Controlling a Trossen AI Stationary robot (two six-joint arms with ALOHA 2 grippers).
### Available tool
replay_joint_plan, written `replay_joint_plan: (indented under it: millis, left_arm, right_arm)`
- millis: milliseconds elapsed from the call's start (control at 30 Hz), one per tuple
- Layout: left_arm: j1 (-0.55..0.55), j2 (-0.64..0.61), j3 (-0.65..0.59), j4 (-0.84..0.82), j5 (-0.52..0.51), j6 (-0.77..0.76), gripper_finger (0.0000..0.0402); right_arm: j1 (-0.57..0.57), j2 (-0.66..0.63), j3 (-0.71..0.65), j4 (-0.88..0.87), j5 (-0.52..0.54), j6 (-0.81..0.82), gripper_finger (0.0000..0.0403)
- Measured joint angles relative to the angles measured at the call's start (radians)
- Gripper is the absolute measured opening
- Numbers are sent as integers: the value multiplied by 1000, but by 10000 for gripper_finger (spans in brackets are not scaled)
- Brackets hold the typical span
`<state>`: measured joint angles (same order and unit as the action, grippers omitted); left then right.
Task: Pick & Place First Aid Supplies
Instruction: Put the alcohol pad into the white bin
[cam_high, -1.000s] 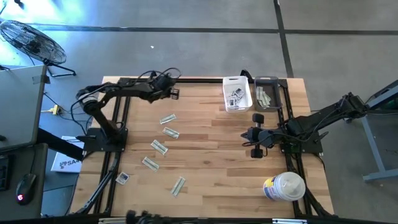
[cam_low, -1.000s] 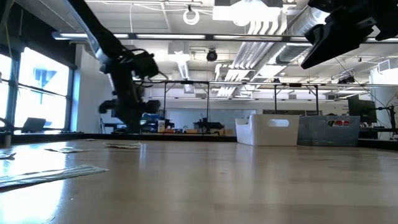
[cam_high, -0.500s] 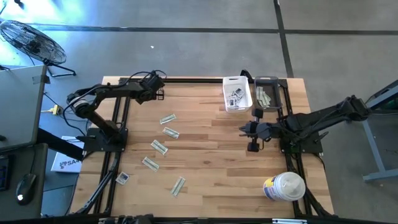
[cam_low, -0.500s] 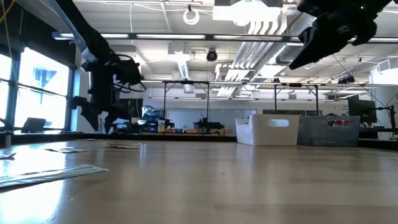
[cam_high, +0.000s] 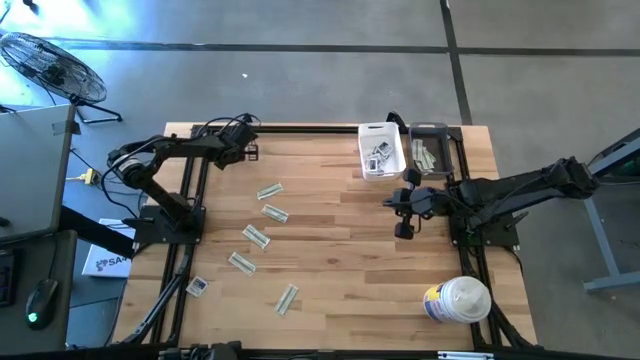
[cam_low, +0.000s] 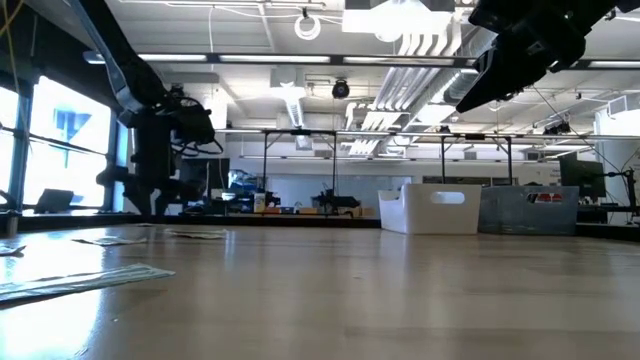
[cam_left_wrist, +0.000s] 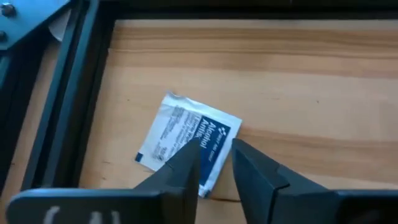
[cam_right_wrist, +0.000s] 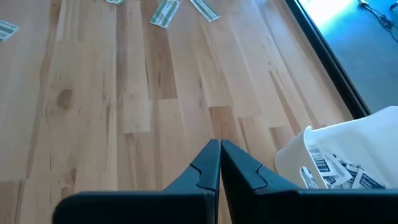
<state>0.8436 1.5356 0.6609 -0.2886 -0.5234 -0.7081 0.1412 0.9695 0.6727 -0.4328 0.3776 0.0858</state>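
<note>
**My two arms over a wooden table scattered with first aid packets**

I am a pair of dark robot arms working at a pale wooden table (cam_high: 340, 250) with a black frame along its edges.

My left gripper (cam_high: 247, 151) hangs near the table's far left corner. Its wrist camera looks down on a square white packet (cam_left_wrist: 186, 144) with blue print, lying flat on the wood beside the black frame rail. My two fingers (cam_left_wrist: 180, 171) stand a narrow way apart, right over the packet's near edge. I cannot tell whether they touch it, and nothing is gripped between them.

My right gripper (cam_high: 404, 207) hovers above the table's right half, just in front of the two bins, clenched with nothing held. In its own wrist view the fingertips (cam_right_wrist: 219, 149) meet above bare wood.

At the far edge, right of centre, a white bin (cam_high: 380, 131) holds several square white packets. A grey bin (cam_high: 445, 150) stands touching its right side and holds pale green strips.

Five pale green strips (cam_high: 270, 191) lie loose across the table's left half, running in a ragged line from the middle toward the near edge. Another square white packet (cam_high: 196, 286) lies near the near left corner, beside the frame rail.

A large white canister (cam_high: 457, 299) with a yellow and blue label stands upright near the near right corner.
</note>
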Motion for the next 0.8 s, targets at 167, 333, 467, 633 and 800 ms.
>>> replay_joint_plan:
  millis: [167, 333, 467, 633, 800]
  left_arm:
    - [-1, 0, 0, -5, 9, -3, 44]
    - [-1, 0, 0, -9, 17, -28, 29]
    - [-1, 0, 0, -11, 18, -31, 29]
    - [-1, 8, 0, -5, 10, -35, 35]
    - [-8, 53, 31, -17, -28, -72, 58]
  right_arm:
    - [-5, 0, 0, 0, -7, 8, 7]
    - [-4, 0, 0, 0, -10, 10, 7]
    - [-4, 0, 0, 1, -10, 10, 7]
    - [-4, 0, 0, 1, -10, 10, 7]
    - [-4, 0, -1, 11, -10, -5, 7]
